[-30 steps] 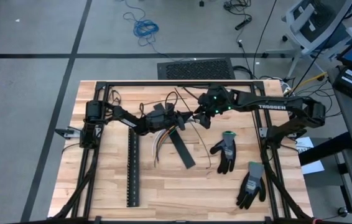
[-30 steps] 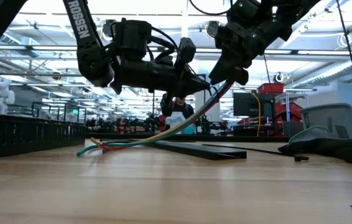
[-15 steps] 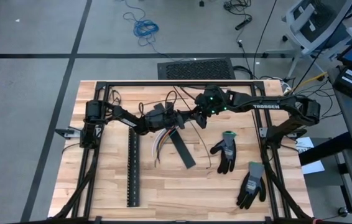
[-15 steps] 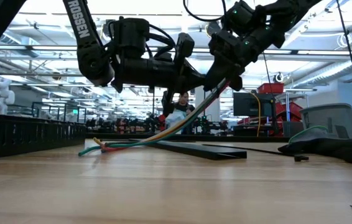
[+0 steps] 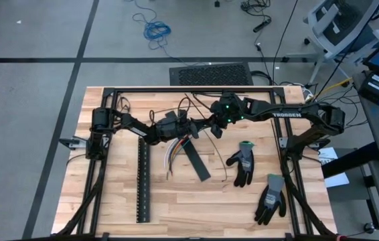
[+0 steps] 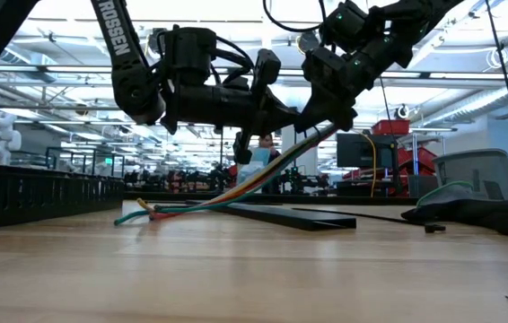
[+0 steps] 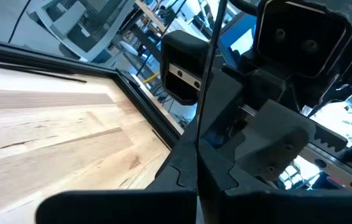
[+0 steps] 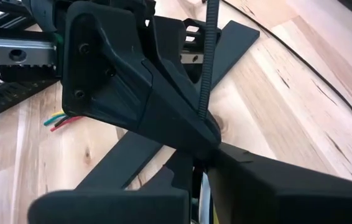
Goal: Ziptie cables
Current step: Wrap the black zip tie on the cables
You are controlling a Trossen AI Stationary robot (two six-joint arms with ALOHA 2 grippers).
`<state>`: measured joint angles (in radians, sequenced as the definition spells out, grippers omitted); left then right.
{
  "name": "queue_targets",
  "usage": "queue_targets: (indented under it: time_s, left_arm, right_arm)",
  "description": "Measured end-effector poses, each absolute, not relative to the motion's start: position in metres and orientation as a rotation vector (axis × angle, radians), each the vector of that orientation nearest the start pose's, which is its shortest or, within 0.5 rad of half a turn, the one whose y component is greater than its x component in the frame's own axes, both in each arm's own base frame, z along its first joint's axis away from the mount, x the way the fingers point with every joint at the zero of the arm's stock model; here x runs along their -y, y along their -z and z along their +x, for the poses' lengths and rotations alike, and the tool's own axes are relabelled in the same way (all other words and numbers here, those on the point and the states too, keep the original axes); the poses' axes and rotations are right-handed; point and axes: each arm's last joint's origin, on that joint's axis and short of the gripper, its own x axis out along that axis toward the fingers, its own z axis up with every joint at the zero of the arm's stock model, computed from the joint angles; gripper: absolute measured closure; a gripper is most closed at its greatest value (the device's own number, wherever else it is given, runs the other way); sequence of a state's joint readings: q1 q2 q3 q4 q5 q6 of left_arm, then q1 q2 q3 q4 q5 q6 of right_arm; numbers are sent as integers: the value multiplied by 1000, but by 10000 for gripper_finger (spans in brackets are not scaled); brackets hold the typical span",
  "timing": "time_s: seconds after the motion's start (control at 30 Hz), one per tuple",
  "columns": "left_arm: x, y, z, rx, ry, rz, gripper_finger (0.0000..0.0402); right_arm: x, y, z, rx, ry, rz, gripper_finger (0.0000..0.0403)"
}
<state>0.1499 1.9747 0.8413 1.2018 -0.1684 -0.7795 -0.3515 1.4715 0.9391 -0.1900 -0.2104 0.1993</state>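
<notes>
bare table front (image 5: pixel 176 211); slotted strip (image 5: pixel 142 181) and gloves (image 5: pixel 243 163) flank it.

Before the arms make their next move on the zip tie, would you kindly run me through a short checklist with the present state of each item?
1. Cables lifted at one end between the two grippers, loose ends resting on the table: ok.
2. Left gripper shut on the zip tie: ok.
3. Right gripper shut on the zip tie, right up against the left gripper: ok.
4. Zip tie looped fully round the bundle: cannot tell, the fingers hide it.
5. Black flat strip under the cables, apart from them: ok.
6. Gloves lying clear of both arms: ok.
</notes>
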Motion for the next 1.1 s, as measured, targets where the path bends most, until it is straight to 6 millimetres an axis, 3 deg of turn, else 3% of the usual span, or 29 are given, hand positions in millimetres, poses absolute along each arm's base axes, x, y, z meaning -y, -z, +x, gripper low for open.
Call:
queue_targets:
  time_s: [0.47, 0.83, 1.1]
  left_arm:
    - [-77, -156, 370, 200, -286, -771, 402]
    - [-79, -160, 369, 260, -278, -792, 402]
    - [-79, -159, 370, 229, -283, -795, 402]
  right_arm:
    - [83, -217, 295, -790, 178, 395, 402]
    - [82, -218, 296, -781, 165, 412, 402]
    - [82, -218, 296, -777, 160, 432, 337]
